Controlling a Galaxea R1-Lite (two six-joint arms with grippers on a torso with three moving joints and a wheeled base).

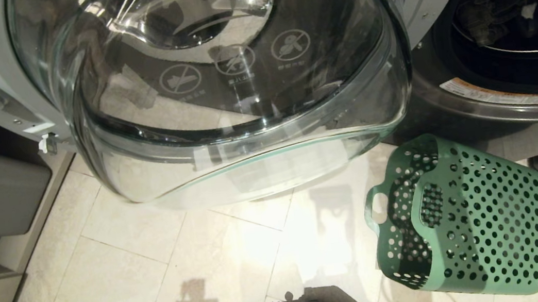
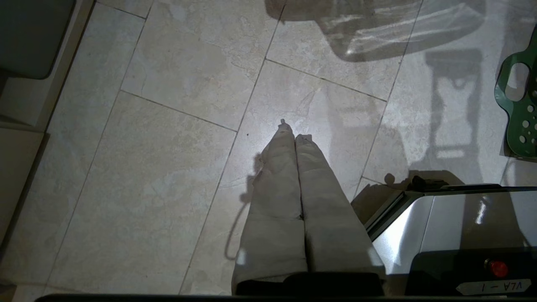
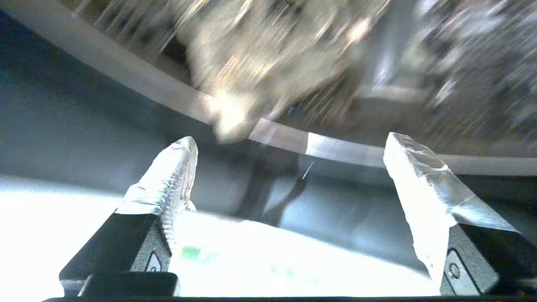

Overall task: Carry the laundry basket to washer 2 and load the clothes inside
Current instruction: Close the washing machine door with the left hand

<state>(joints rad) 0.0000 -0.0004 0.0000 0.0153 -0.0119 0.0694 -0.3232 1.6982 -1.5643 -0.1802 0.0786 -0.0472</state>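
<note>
Two hands are ours here, and only one is at work. Nearest us, at the bottom centre of the left wrist view, our left hand (image 2: 293, 136) hangs parked over the tiled floor (image 2: 168, 167), its fingers pressed together on nothing.

In the lower right of the head view, the laundry basket (image 1: 471, 228) lies tipped on its side on the floor, just in front of the machine; we see no garment in it.

Further up, the open glass door (image 1: 241, 97) fills the upper middle of the head view, and washer 2 (image 1: 501, 99) shows its dark drum mouth at the upper right.

Our right hand (image 3: 289, 155) appears only in its own view, fingers spread wide and holding nothing, pointed at the chrome rim. Beyond that rim a blurred pale mass (image 3: 268, 67) is probably the clothes inside the drum, though we cannot be sure.

The risk, as we judge it: fabric left draped over the rim could slide out or get trapped by the door, and the tipped basket lies where our base might bump it.
</note>
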